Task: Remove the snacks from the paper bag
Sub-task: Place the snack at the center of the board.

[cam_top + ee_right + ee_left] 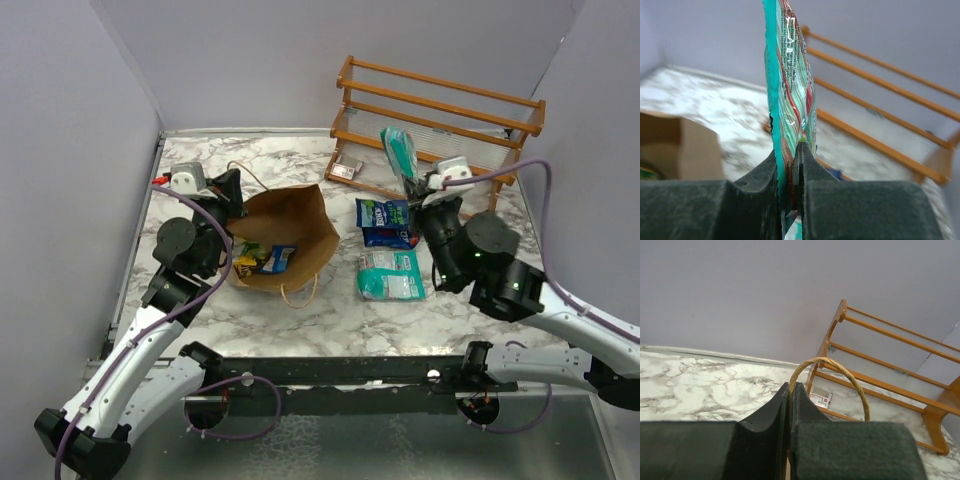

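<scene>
The brown paper bag (295, 225) lies creased on the desk, its mouth open toward 7 o'clock, with yellow and blue packets (265, 260) showing inside. At its 3 o'clock, two blue packets (385, 215) and a flat teal-green packet (392, 275) rest. An upright teal-green packet (790, 75) is pinched in the right jaws.

No wording can be read anywhere. The teal-green packet (790, 75), seen edge-on, carries lines of small dark print, too fine and blurred to make out; the blue packet (381, 213) shows a pale label patch, illegible; the small pale box (820, 400) bears only a reddish mark.
</scene>
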### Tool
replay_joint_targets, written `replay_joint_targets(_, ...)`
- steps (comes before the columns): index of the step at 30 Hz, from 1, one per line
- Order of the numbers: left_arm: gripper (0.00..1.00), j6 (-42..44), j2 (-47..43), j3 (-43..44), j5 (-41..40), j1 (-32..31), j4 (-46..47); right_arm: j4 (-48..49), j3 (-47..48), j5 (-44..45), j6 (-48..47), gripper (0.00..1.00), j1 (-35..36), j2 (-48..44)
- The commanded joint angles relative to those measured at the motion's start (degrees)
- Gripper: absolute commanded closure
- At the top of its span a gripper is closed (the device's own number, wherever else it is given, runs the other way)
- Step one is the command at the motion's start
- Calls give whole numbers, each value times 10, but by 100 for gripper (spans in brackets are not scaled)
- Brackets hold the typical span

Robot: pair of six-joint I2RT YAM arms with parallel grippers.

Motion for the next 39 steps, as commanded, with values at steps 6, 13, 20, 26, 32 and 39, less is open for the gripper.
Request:
replay_joint_targets(6, 100, 21, -6, 6, -16, -1, 10, -232, -139, -112, 259, 99, -122, 3)
replay_joint_targets(13, 100, 19, -3, 4, -11, -1, 9, -211, -165, -431, 351, 99, -210, -8)
replay_joint_targets(20, 100, 16, -15, -2, -11, -1, 6, -130, -201, -714, 415, 99, -332, 17)
replay_joint_targets(26, 100, 14, -24, -6, -5, -1, 6, 15, -354, -975, 467, 99, -547, 85)
replay_joint_targets(32, 100, 21, -33, -5, -4, -1, -7, 58, -405, -998, 420, 99, -634, 191)
replay_joint_targets(39, 100, 19, -37, -13, -3, -1, -4, -19, -380, -761, 352, 92, -648, 222)
